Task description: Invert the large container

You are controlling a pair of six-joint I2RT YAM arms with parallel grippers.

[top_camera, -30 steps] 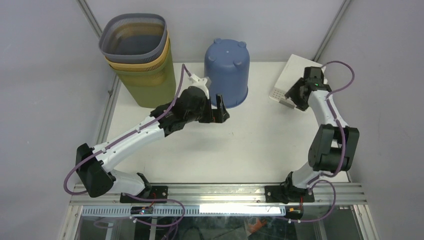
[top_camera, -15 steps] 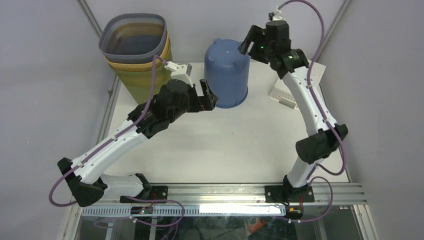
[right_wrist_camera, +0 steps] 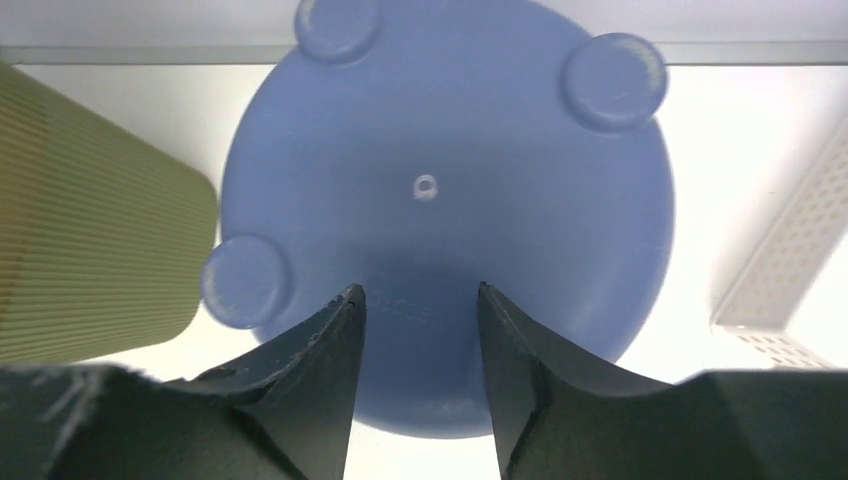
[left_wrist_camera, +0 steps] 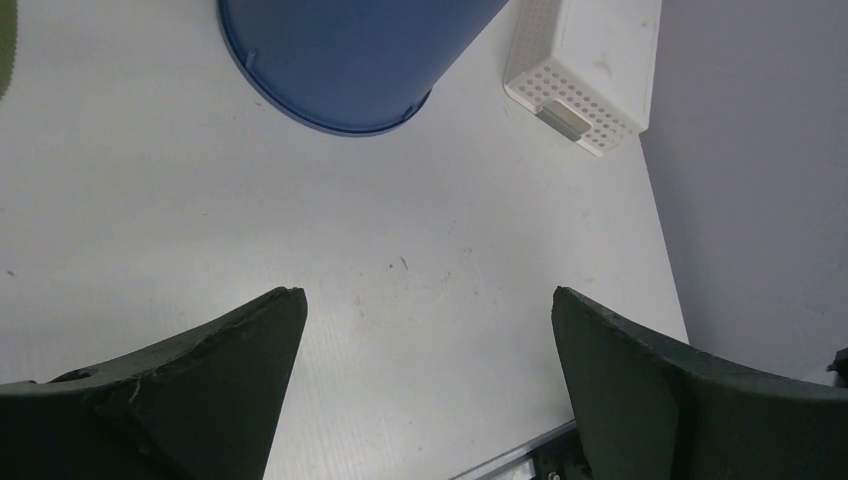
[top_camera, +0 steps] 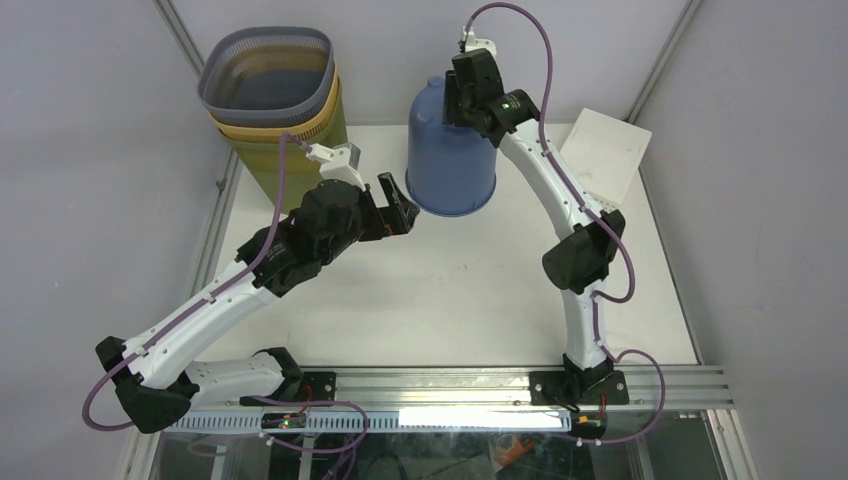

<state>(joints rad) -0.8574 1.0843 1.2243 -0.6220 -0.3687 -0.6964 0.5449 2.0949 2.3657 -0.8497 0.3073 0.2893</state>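
**A:** From above, where is the bucket [top_camera: 450, 165]?

**B:** Mouth down on the surface [top_camera: 480, 290], with its round feet up. The right gripper [top_camera: 452, 102] is right over the bucket's base. The left gripper [top_camera: 398, 205] hangs just beside its rim, on the left.

**A:** And the left wrist camera?

**B:** That gripper's fingers stand wide apart over the surface, nothing between them. The bucket's rim is ahead, and a white box [left_wrist_camera: 585, 70] lies to the bucket's right.

**A:** The right wrist?

**B:** Fingers partly apart above the bucket's base, clamping nothing. A green basket [right_wrist_camera: 90, 230] stands left of the bucket.
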